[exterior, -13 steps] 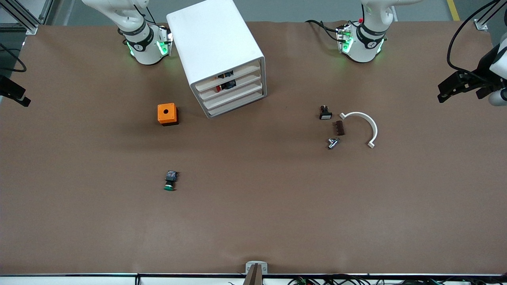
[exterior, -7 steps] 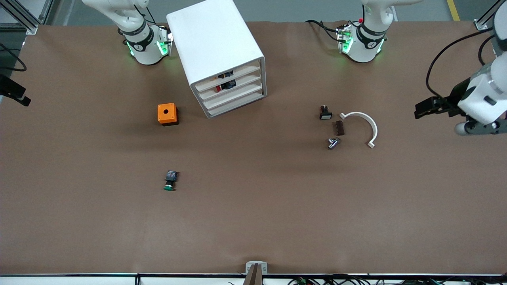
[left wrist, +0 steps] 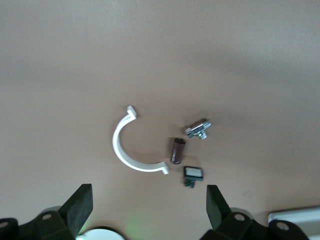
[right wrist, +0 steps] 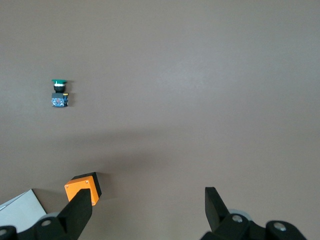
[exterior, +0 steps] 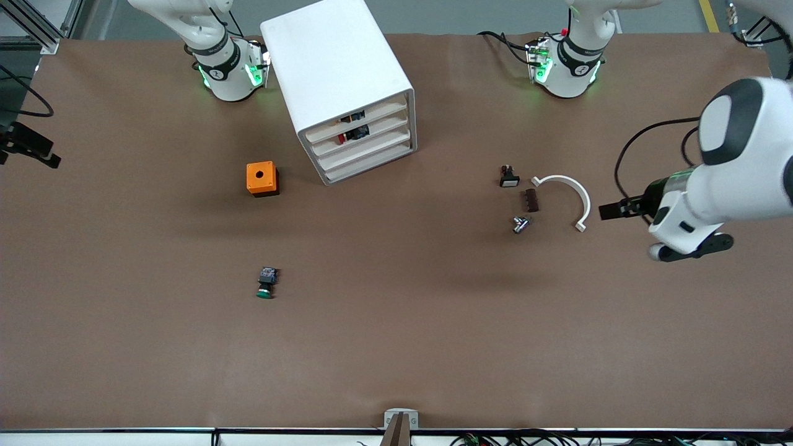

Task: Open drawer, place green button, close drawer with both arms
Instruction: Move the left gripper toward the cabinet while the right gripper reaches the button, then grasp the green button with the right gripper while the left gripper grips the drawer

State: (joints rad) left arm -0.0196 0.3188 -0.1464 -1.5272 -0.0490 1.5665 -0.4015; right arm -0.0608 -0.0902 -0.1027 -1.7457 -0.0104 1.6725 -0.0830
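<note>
Evidently the task had barely begun; the white drawer cabinet [exterior: 344, 87], top centre of the front view, showed all its drawers pushed in, so opening, placing and closing were, by my judgement, all left to do; the left gripper [exterior: 610, 210] hung at the right edge of that view, over the table just beside a white curved clamp [exterior: 573, 197], while the right gripper [exterior: 28, 145] hung at the left edge of the front view; the orange box [exterior: 262, 178] stood nearer the camera than the cabinet, toward the right arm's end; the button [exterior: 266, 282] lay untouched on the table in the lower left of the front view, nearer the camera than the orange box; the wrist views showed the fingers: the left gripper's [left wrist: 146, 206] were spread wide and empty, the right gripper's [right wrist: 146, 209] likewise; the right wrist view also showed the button [right wrist: 60, 94] lying on its side.
</note>
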